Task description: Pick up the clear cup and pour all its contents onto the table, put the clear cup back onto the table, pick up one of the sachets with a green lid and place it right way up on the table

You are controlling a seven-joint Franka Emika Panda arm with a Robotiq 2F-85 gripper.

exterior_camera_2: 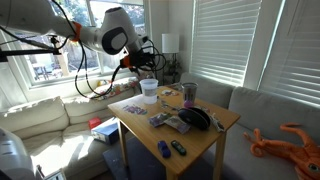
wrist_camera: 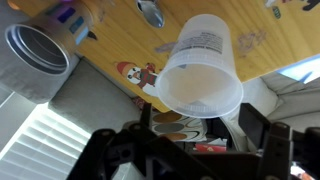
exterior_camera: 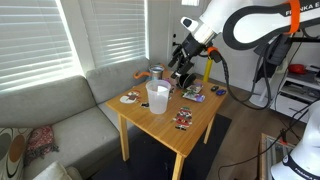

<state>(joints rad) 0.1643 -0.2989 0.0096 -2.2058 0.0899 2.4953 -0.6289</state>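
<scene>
The clear cup (exterior_camera: 157, 96) stands upright on the light-wood table (exterior_camera: 170, 135), near its edge by the sofa; it shows in both exterior views (exterior_camera_2: 149, 91). In the wrist view the cup (wrist_camera: 203, 65) lies just ahead of my gripper (wrist_camera: 200, 132), whose fingers are spread wide with nothing between them. The gripper (exterior_camera: 183, 72) hovers above the table, close beside the cup and apart from it. Small colourful sachets (exterior_camera: 182, 120) (wrist_camera: 135, 72) lie scattered on the tabletop. I cannot make out a green lid on any of them. The cup's inside looks plain whitish.
A silver-grey cylindrical container (exterior_camera: 157, 72) (wrist_camera: 38, 60) stands behind the cup. A dark object (exterior_camera_2: 196, 117) lies on the table. A grey sofa (exterior_camera: 60, 110) borders the table, with an orange plush toy (exterior_camera_2: 290, 145) on it. Window blinds are behind.
</scene>
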